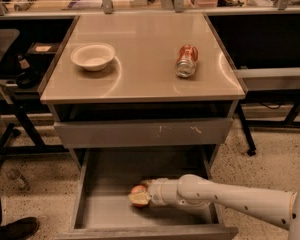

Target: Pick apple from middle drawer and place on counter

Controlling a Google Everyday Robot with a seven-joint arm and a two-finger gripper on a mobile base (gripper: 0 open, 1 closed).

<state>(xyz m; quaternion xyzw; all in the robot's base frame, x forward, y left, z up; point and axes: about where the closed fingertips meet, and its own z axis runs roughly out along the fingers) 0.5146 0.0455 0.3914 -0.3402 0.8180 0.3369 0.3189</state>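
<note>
We see the hand (147, 196) low inside the open middle drawer (112, 181), right against the apple (137, 194). We cannot tell whether it is gripping the fruit or only touching it. The white arm (230, 196) reaches in from the near right.

The apple sits at the drawer floor near its middle, red, with a pale finger of the hand in front of it. It is round, so we make out no long axis.

Above the drawer is a closed grey drawer front (140, 132) with white scratches. The glossy beige worktop (140, 74) carries a white bowl (92, 56) at the left and a drink can (186, 60) lying on its side at the right, its length running near to far. The speckled floor (275, 159) spreads around the cabinet.
</note>
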